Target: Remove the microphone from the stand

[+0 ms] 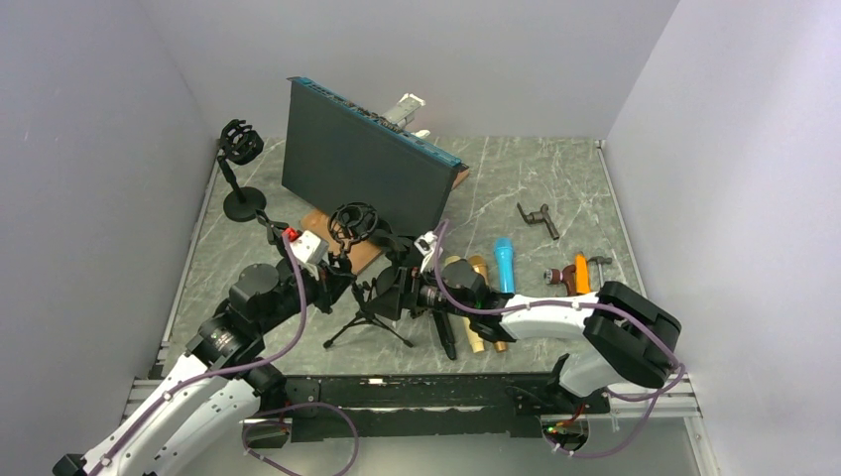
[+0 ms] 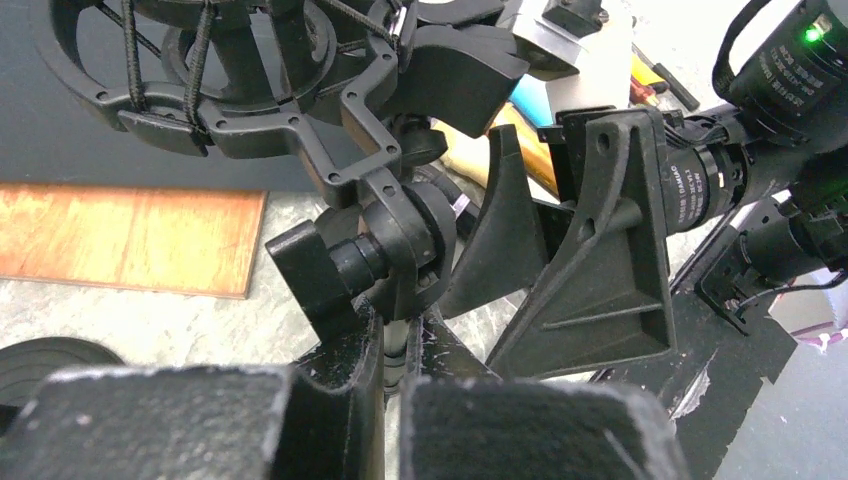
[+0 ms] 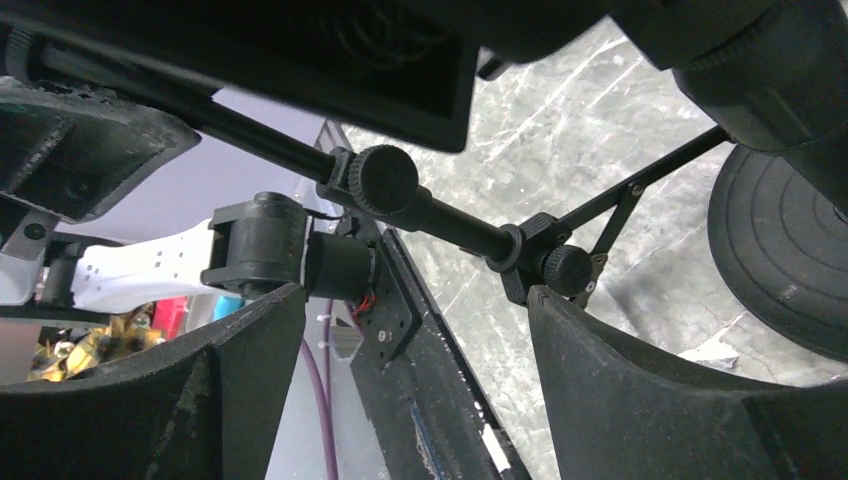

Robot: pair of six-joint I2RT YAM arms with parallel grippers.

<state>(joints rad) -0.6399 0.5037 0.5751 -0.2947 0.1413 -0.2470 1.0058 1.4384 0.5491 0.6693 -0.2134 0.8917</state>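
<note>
The left gripper (image 2: pixel 392 392) is clenched: its 2 black fingers (image 2: pixel 180 420) have met around the thin pole of the black tripod stand (image 1: pixel 365 309), just below the stand's swivel joint and clamp knob (image 2: pixel 330 270). Nothing else is in that grasp.

The right gripper (image 3: pixel 415 300) is spread wide and holds nothing. In the right wrist view, its 2 black fingers (image 3: pixel 650 400) sit just short of the stand's pole (image 3: pixel 450 222) without touching it. In the left wrist view, the same fingers show as 2 wedge shapes just beside the swivel joint, opposite the left gripper.

The ring-shaped black shock mount (image 1: pixel 353 224) with elastic cords sits on top of the stand, tilted, in front of the dark upright panel (image 1: pixel 367 164). No microphone sits inside it. To the right of the stand, a blue microphone (image 1: pixel 505 265) and 2 gold microphones (image 1: pixel 478 297) lie flat on the grey marbled table (image 1: pixel 565 188), apart from both grippers.
</note>
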